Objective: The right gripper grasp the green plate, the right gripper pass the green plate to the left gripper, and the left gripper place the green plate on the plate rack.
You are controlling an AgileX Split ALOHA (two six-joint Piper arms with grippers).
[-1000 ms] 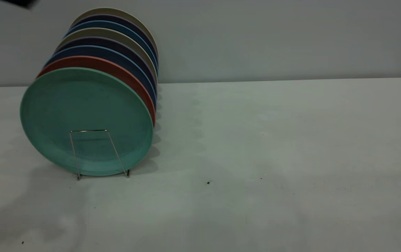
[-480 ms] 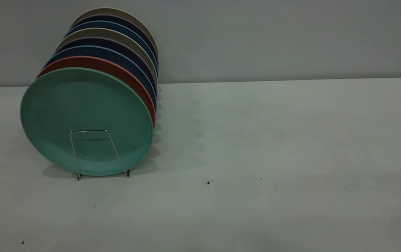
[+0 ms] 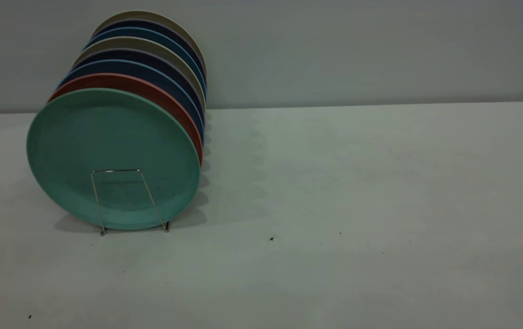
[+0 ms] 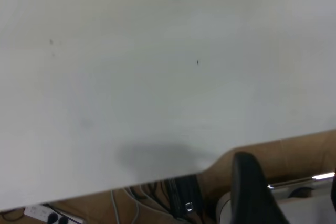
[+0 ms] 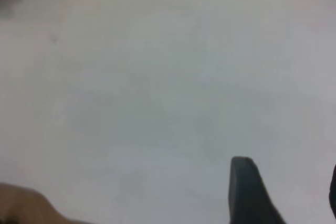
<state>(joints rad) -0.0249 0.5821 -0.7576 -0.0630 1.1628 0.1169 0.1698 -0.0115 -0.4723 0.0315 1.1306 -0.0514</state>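
Green plate [image 3: 106, 151] stood on edge in plate rack [image 3: 126, 201], frontmost; looked light, stiff, slick; upper rim best hold. Left gripper [image 4: 294, 192] and right gripper [image 5: 286, 192] spread, empty.

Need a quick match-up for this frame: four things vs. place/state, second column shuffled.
1. green plate
2. salmon plate
3. plate rack
4. left hand

A. silver wire loop in front of the frontmost plate
B. front of the row, standing on edge
C. second in the row, only its rim showing
D. empty, over the edge of the table, away from the plates

Pairs: 1-B, 2-C, 3-A, 4-D.

The right hand is also empty, over bare table.
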